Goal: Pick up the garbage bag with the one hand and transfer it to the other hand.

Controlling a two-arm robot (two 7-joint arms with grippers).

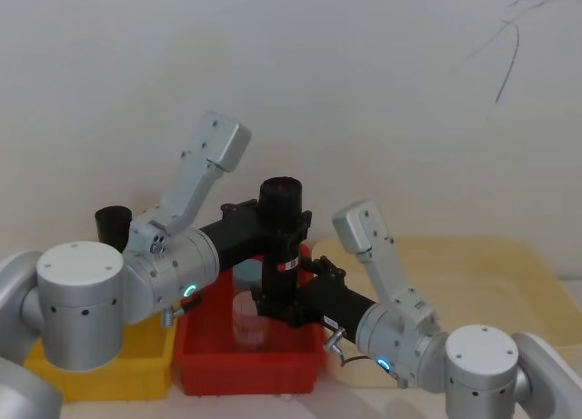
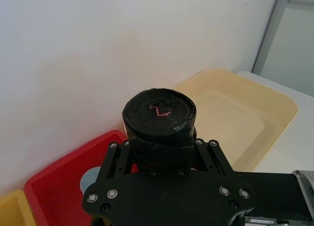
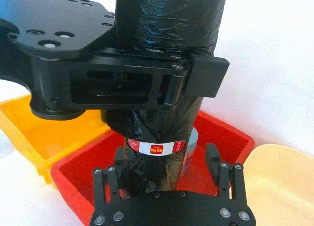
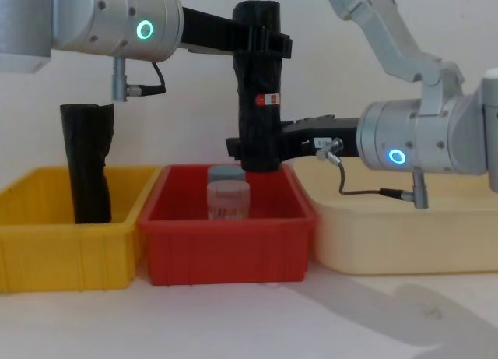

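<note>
Three bins stand in a row on the white table (image 4: 311,320): a yellow bin (image 4: 70,250) on the robot's left, a red bin (image 4: 226,242) in the middle and a pale cream tray (image 4: 405,242) on its right. A clear container (image 4: 229,199) sits inside the red bin, and a second black roll (image 4: 87,164) stands upright in the yellow one. Above the red bin, the garbage bag (image 4: 261,117) is held upright in the air. Its lower end is near the level of the bin's rim and its red-and-white sticker faces forward. The left tool (image 4: 261,40), on the green-ringed wrist, extends from the left and is clamped tight on the roll's upper part, just below its top. The right tool (image 3: 164,157), on the blue-ringed wrist, extends from the right at the roll's lower end. Its fingers (image 3: 212,160) straddle the roll, spread wider than it, and the right wrist view shows a gap on one side. A plain white wall closes the scene behind.
</note>
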